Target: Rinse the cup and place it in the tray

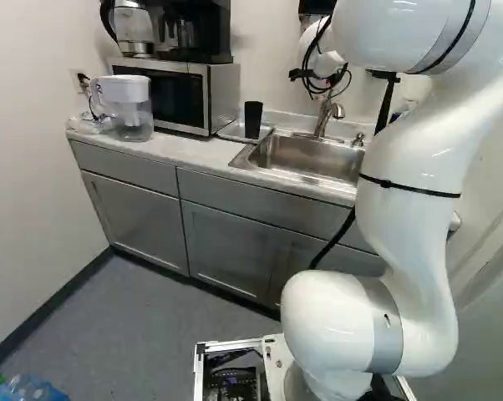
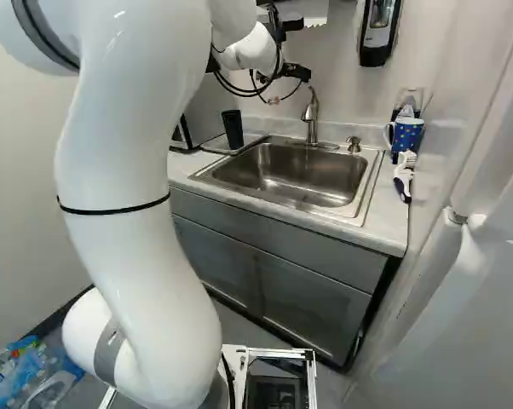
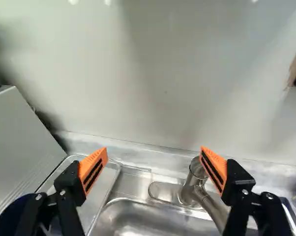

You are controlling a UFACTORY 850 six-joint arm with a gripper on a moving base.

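Note:
In the right base view my gripper (image 2: 294,73) hangs near the wall, above and beside the faucet (image 2: 311,115); its fingertips are hard to make out there. The black cup (image 2: 233,129) stands upright on the metal tray (image 1: 231,132), left of the sink (image 2: 282,170). In the wrist view the gripper (image 3: 154,160) is open with nothing held between its orange pads. The faucet (image 3: 194,184) lies beyond and below one finger, the tray (image 3: 107,179) below the other. I cannot make out the cup clearly in the wrist view.
A microwave (image 1: 178,93) with a coffee machine and kettle on top stands left of the tray, beside a water pitcher (image 1: 126,107). Right of the sink are a blue mug (image 2: 406,136) and a brush (image 2: 404,177). A soap dispenser (image 2: 380,30) hangs on the wall.

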